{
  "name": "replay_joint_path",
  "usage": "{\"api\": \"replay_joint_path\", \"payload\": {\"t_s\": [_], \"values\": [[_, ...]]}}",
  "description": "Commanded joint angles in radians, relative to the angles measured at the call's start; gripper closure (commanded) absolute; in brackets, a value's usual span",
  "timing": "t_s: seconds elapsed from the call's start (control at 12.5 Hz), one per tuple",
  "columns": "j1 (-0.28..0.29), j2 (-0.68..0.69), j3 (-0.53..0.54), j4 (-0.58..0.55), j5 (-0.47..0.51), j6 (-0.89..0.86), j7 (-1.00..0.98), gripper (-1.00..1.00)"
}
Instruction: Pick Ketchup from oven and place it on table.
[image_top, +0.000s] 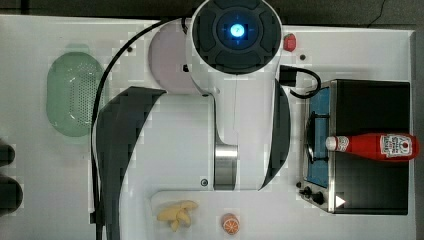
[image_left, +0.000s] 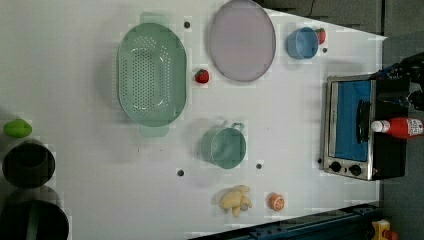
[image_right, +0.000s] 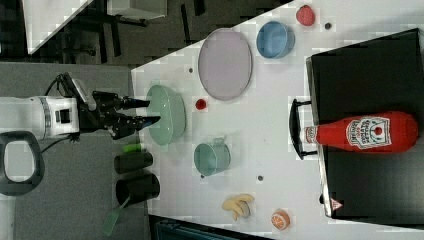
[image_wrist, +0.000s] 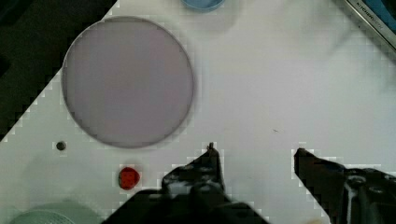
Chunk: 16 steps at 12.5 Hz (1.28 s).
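Observation:
The red ketchup (image_top: 372, 146) bottle lies on its side on the black top of the oven (image_top: 370, 100), its white cap reaching past the front above the door handle. It also shows in the left view as ketchup (image_left: 400, 127) on the oven (image_left: 350, 127), and in the right view as ketchup (image_right: 365, 131). My gripper (image_right: 151, 111) hangs high over the white table (image_right: 270, 125), far from the oven (image_right: 370, 65). In the wrist view the gripper (image_wrist: 255, 149) is open, with bare table (image_wrist: 261, 84) between its fingers.
On the table sit a green colander (image_left: 151, 75), purple plate (image_left: 242, 40), blue bowl (image_left: 302, 43), green mug (image_left: 227, 146), strawberry (image_left: 202, 76), bananas (image_left: 235, 199) and an orange half (image_left: 276, 202). Black cups (image_left: 27, 164) stand at the left view's left edge.

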Motion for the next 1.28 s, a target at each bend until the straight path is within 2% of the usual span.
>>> {"api": "replay_joint_path", "payload": {"t_s": [0.08, 0.16, 0.24, 0.56, 0.96, 1.28], "values": [[-0.023, -0.412, -0.003, -0.149, 0.018, -0.338, -0.021, -0.48], [-0.023, -0.411, -0.004, -0.149, 0.018, -0.338, -0.021, -0.85], [-0.027, -0.408, -0.011, -0.150, 0.014, -0.334, -0.021, -1.00], [-0.045, -0.363, -0.087, -0.151, 0.011, -0.262, -0.021, -1.00], [-0.062, -0.210, -0.310, -0.151, 0.010, -0.078, -0.021, -1.00], [-0.072, -0.099, -0.437, -0.150, 0.010, 0.086, -0.021, -1.00]]}}
